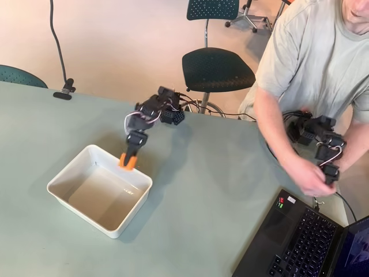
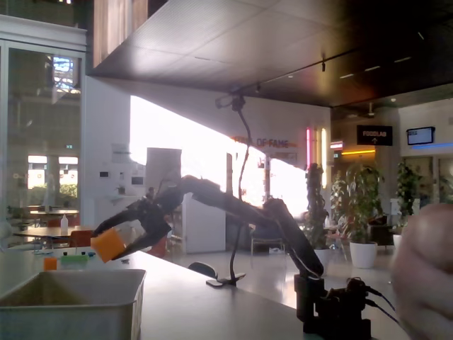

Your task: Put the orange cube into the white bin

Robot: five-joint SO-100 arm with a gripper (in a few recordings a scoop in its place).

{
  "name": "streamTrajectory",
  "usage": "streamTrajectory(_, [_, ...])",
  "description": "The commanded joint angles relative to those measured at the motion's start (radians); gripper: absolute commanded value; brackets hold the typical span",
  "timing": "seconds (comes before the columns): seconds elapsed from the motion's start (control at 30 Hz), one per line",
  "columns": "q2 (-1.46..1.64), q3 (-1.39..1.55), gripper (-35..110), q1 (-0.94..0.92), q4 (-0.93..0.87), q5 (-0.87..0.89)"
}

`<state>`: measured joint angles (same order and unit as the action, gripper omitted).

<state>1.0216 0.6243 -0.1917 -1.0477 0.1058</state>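
The white bin sits on the table at the lower left of the overhead view; in the fixed view the bin fills the bottom left corner. My black gripper hangs over the bin's far right rim, shut on the orange cube. Seen from the side in the fixed view, the gripper holds the cube in the air above the bin's right end, tilted down to the left.
A laptop lies at the table's lower right corner in the overhead view. A person sits at the right edge. Black chairs stand behind the table. Cables trail from the arm's base.
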Motion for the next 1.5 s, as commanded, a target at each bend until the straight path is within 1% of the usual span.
streamTrajectory(0.0, [-0.003, -0.058, 31, -0.025, 0.037, -0.003])
streamTrajectory(0.2, [-0.005, -0.048, 51, -0.026, 0.021, -0.002])
streamTrajectory(0.27, [-0.006, -0.043, 53, -0.023, 0.018, 0.000])
streamTrajectory(0.37, [0.009, -0.043, 53, -0.017, -0.014, 0.006])
streamTrajectory(0.43, [0.032, -0.058, 53, -0.012, -0.075, 0.008])
streamTrajectory(0.53, [0.152, -0.046, 53, 0.012, -0.219, 0.012])
streamTrajectory(0.6, [0.222, -0.057, 53, 0.058, -0.330, 0.014])
streamTrajectory(0.77, [0.420, -0.041, 53, 0.221, -0.528, 0.023])
streamTrajectory(0.87, [0.469, -0.043, 53, 0.258, -0.661, 0.095])
streamTrajectory(0.93, [0.500, -0.035, 53, 0.261, -0.673, 0.140])
streamTrajectory(1.0, [0.565, 0.002, 53, 0.261, -0.670, 0.143])
streamTrajectory(1.13, [0.732, 0.207, 53, 0.250, -0.669, 0.138])
streamTrajectory(1.23, [0.908, 0.453, 53, 0.230, -0.661, 0.133])
streamTrajectory(1.3, [1.031, 0.647, 53, 0.206, -0.623, 0.133])
streamTrajectory(1.4, [1.218, 0.991, 53, 0.195, -0.474, 0.141])
streamTrajectory(1.47, [1.361, 1.243, 53, 0.195, -0.321, 0.144])
